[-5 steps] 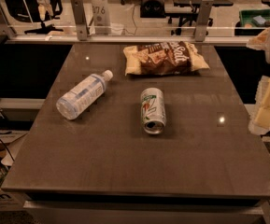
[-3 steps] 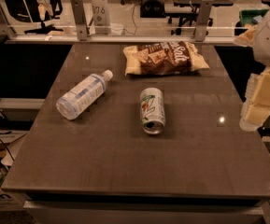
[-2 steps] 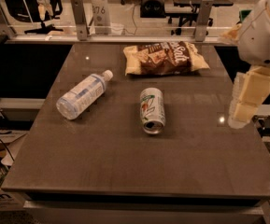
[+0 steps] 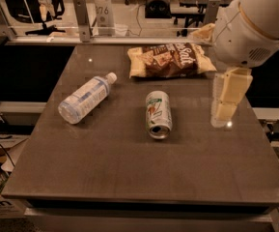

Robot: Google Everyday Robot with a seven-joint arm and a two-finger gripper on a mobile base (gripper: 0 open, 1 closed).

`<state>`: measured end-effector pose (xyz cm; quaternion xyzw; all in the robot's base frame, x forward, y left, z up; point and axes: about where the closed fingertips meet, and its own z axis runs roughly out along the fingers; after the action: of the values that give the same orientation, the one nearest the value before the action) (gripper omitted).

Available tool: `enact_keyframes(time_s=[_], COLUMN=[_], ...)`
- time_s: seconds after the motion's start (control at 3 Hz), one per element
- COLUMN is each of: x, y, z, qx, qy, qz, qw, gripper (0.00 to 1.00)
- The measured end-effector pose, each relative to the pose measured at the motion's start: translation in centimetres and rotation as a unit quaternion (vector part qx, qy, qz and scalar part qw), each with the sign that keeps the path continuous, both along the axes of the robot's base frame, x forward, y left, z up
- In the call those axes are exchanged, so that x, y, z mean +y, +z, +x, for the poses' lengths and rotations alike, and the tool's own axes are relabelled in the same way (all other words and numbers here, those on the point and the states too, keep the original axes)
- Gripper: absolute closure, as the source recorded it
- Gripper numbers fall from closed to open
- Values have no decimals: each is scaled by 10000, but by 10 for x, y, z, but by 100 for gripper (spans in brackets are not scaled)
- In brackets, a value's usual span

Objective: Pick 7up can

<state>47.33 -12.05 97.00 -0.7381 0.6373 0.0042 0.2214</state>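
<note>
The 7up can (image 4: 158, 113) lies on its side near the middle of the dark table (image 4: 129, 173), its silver open end toward me. It has a pale white-green body with a green and red logo. My gripper (image 4: 223, 111) hangs from the white arm over the table's right side, to the right of the can and apart from it. It holds nothing that I can see.
A clear plastic water bottle (image 4: 86, 98) with a white cap lies on its side to the left of the can. A brown and cream chip bag (image 4: 170, 60) lies at the back of the table. A metal rail (image 4: 81, 18) runs behind the table.
My arm has swung in from the right edge toward the left, bringing the gripper over the table's right side. The can, bottle and chip bag have not moved.
</note>
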Motion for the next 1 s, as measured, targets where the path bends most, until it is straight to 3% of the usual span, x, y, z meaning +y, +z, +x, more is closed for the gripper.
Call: enact_keyframes(time_s=[0.33,1.0], x=[28,82], y=[-1,-14], z=[7,36], qx=[-148,-269], qy=[553,1566], qz=[42,25], qw=[9984,9873], gripper=[0,0])
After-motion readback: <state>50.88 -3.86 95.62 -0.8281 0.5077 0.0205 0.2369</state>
